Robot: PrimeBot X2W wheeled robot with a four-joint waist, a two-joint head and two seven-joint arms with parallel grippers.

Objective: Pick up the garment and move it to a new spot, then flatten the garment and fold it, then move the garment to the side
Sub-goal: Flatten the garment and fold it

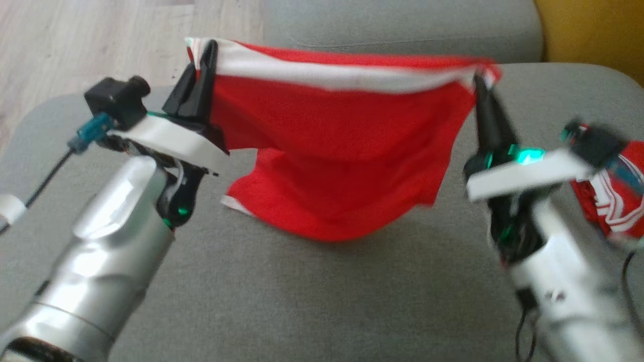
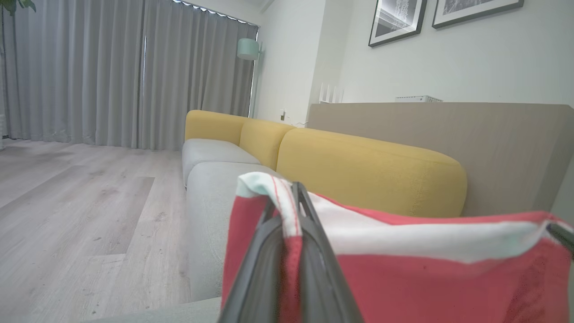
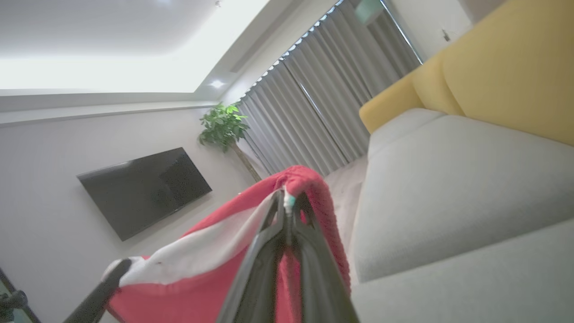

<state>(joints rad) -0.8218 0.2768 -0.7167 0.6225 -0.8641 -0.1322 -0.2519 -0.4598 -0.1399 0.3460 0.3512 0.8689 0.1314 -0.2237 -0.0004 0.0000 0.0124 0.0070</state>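
Note:
The garment (image 1: 342,151) is red cloth with a white band along its top edge, stretched between both grippers above the grey sofa seat. My left gripper (image 1: 205,53) is shut on its left top corner. My right gripper (image 1: 478,78) is shut on its right top corner. The lower hem sags and touches the seat. In the left wrist view the garment (image 2: 426,269) is pinched between the two dark fingers of the left gripper (image 2: 291,190). In the right wrist view the garment (image 3: 215,269) hangs from the shut right gripper (image 3: 287,199).
The grey sofa seat (image 1: 302,301) lies below the cloth. Another red and white striped cloth (image 1: 614,201) lies at the right by my right forearm. A yellow backrest (image 1: 593,35) is at the far right. Wooden floor (image 1: 100,40) lies beyond the seat's left edge.

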